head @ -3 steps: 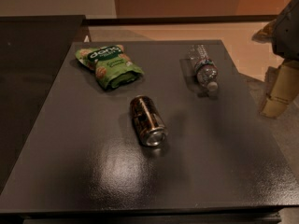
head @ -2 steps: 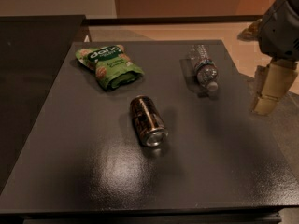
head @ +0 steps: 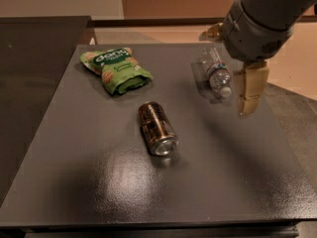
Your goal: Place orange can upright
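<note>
Where the dark grey, flat-topped table (head: 99, 182) catches a patch of light near its middle, the small coppery orange-brown aluminium drink can (head: 157, 128) lies on its side, its shiny silver end turned toward the near edge and a little to the right. It touches nothing else. Behind it and to the left rests a crumpled green snack bag with white lettering (head: 116, 68), well apart from the can. Toward the far right a clear plastic water bottle (head: 214, 72) also lies flat, its white cap pointing to the near edge. The robot's bulky grey arm (head: 262, 19) reaches in from the upper right corner, and its gripper (head: 233, 66) hangs over the right side of the table, just beside the bottle and well away from the can. One of its tan fingers (head: 251, 86) points down just right of the bottle's cap, while the other peeps out past the far side of the grey wrist. They stand spread, with nothing clasped between them.
</note>
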### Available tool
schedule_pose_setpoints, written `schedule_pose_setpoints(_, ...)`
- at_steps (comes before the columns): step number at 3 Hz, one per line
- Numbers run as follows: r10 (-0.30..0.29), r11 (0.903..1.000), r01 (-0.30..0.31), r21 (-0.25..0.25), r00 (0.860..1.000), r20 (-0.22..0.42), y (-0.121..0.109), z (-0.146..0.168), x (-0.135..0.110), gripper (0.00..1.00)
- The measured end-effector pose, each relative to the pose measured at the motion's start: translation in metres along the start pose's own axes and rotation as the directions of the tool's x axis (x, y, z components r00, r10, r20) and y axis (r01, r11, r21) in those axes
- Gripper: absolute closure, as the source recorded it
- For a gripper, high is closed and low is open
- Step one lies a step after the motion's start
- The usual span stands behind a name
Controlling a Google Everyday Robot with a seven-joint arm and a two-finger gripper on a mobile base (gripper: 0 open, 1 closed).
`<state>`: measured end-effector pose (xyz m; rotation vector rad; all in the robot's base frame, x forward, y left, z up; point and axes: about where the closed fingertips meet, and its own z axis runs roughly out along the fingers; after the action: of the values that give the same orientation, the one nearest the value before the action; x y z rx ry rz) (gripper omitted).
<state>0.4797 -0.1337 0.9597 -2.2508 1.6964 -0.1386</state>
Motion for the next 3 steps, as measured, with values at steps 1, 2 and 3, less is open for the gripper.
schedule_pose_setpoints(1,-0.242,0.9700,0.242,0.019,0.970,-0.025,-0.013,0.019,-0.023,0.00)
schedule_pose_setpoints(2,-0.459,0.8881,0.459,0.020,0.888,-0.022,-0.019,0.041,-0.043,0.00)
schedule_pose_setpoints(3,-0.649,0.7610,0.649,-0.010,0.761,-0.017,-0.018,0.064,-0.058,0.00)
